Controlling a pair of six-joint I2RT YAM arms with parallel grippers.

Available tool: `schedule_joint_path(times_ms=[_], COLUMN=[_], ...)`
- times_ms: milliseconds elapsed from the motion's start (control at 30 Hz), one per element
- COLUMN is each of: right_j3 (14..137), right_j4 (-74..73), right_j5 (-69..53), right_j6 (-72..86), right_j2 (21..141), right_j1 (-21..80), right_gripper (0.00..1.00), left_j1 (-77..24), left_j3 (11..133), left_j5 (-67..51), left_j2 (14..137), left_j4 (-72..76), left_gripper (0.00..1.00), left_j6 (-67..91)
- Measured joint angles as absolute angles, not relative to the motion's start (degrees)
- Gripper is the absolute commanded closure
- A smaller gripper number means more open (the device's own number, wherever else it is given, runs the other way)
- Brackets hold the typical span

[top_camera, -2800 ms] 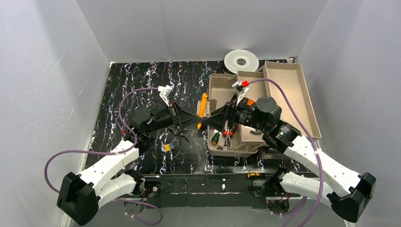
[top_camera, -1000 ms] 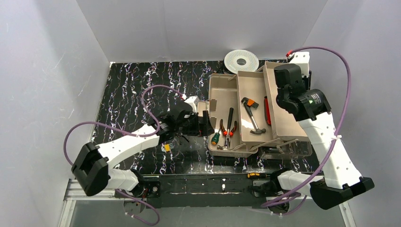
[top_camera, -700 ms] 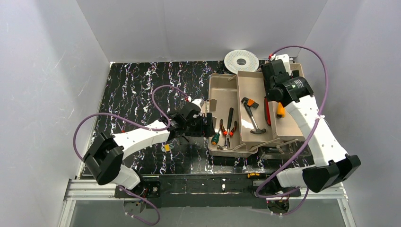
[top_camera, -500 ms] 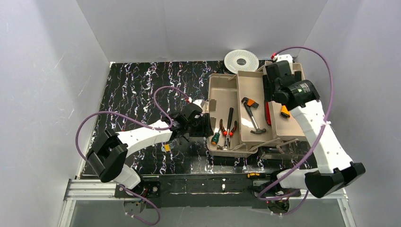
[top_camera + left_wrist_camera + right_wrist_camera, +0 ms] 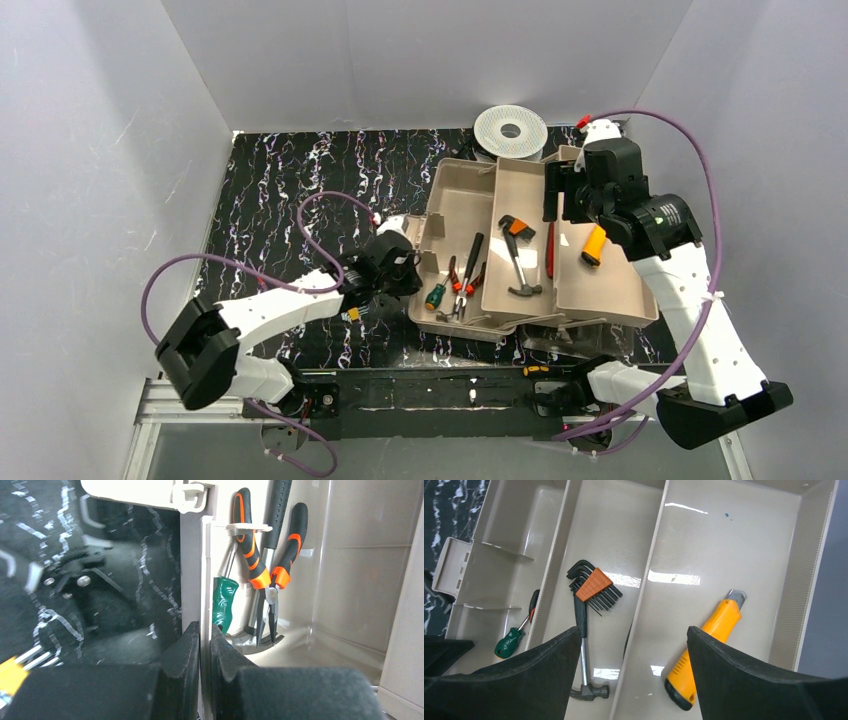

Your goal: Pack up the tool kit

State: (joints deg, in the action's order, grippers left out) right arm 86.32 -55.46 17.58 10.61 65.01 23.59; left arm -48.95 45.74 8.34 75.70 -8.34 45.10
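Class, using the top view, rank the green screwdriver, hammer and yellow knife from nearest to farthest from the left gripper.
1. Green screwdriver, left compartment, beside the left gripper.
2. Hammer, middle tray.
3. Yellow knife, right tray.

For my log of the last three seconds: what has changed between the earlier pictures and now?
The right gripper let go of the yellow knife, which lies in the right tray of the toolbox, and is open above it. The left gripper, shut on the toolbox wall, pulled the box leftward and turned it. Hammer, pliers and screwdriver kept their compartments; the spool stayed.
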Motion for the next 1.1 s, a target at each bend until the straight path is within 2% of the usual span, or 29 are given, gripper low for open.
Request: schedule_joint_path(times_ms=[133, 267, 633, 867, 933, 1100], right_j3=[86.3, 86.3, 83.7, 81.6, 81.6, 81.6], right_j4=[-55.0, -55.0, -55.2, -55.5, -55.4, -55.1], right_j5=[14.6, 14.2, 20.2, 21.9, 21.9, 20.3], right_j6=[11.1, 11.9, 12.0, 12.0, 12.0, 11.8], right_j2=[66.2, 67.5, 69.9, 71.2, 71.2, 72.6], right_j1=[23.6, 23.6, 20.0, 17.7, 17.7, 17.7], right_gripper=[0.16, 0.16, 0.16, 0.16, 0.18, 0.29], left_j1=[-48.7, -48.5, -54.3, -54.8, -54.2, -53.2], left_j3=[42.8, 42.8, 56.8, 55.6, 53.2, 48.9], left_j5=[8.8, 7.4, 7.3, 9.6, 9.6, 9.7], left_j2=[70.4, 70.6, 87.7, 88.4, 87.2, 83.8], left_j4=[-11.0, -11.1, -7.7, -5.0, -2.7, -0.4], left_gripper=[1.00, 1.00, 1.00, 1.00, 1.00, 1.00], left_j6=[44.0, 43.8, 43.8, 47.6, 49.0, 51.1])
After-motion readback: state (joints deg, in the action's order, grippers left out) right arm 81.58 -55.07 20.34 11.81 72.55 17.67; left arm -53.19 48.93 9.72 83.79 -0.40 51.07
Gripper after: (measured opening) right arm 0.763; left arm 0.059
